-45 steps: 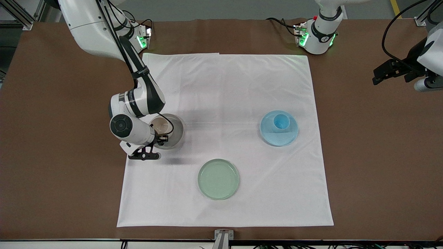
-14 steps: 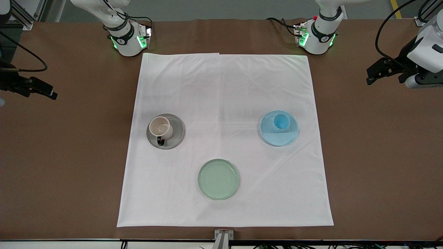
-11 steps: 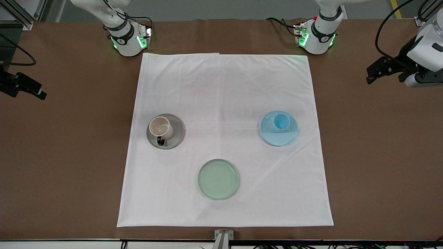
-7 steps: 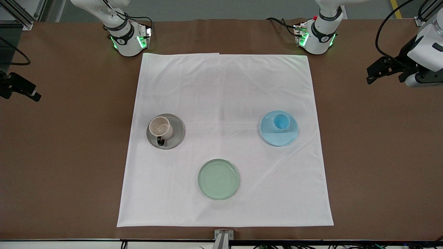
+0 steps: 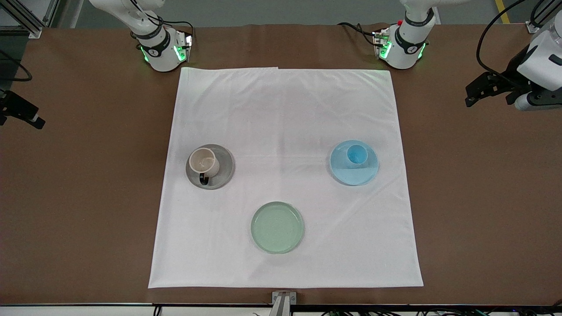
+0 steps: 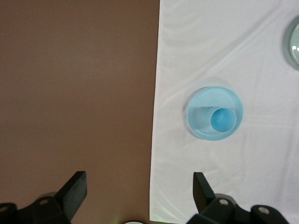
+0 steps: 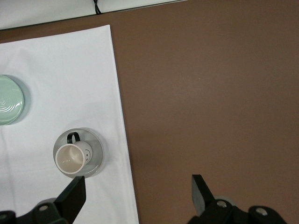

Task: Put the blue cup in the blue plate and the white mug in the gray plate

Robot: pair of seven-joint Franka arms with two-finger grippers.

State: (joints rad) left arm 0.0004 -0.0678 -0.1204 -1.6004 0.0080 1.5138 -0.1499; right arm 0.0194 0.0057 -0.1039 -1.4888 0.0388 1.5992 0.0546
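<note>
The blue cup (image 5: 356,154) stands upright in the blue plate (image 5: 355,176) on the white cloth, toward the left arm's end. The white mug (image 5: 203,161) stands upright in the gray plate (image 5: 224,169), toward the right arm's end, its black handle facing the front camera. My left gripper (image 5: 472,94) hangs open and empty over bare table; its wrist view shows the cup (image 6: 222,120) in the plate (image 6: 202,109). My right gripper (image 5: 30,118) hangs open and empty over bare table at the other end; its wrist view shows the mug (image 7: 70,158) on the gray plate (image 7: 96,148).
A pale green plate (image 5: 277,227) lies empty on the white cloth (image 5: 285,114), nearest the front camera. It also shows at the edge of both wrist views, left (image 6: 295,39) and right (image 7: 9,100). Brown tabletop surrounds the cloth.
My right arm has left the mug on the gray plate and pulled back over bare table, now at rest. My left arm has barely moved.
</note>
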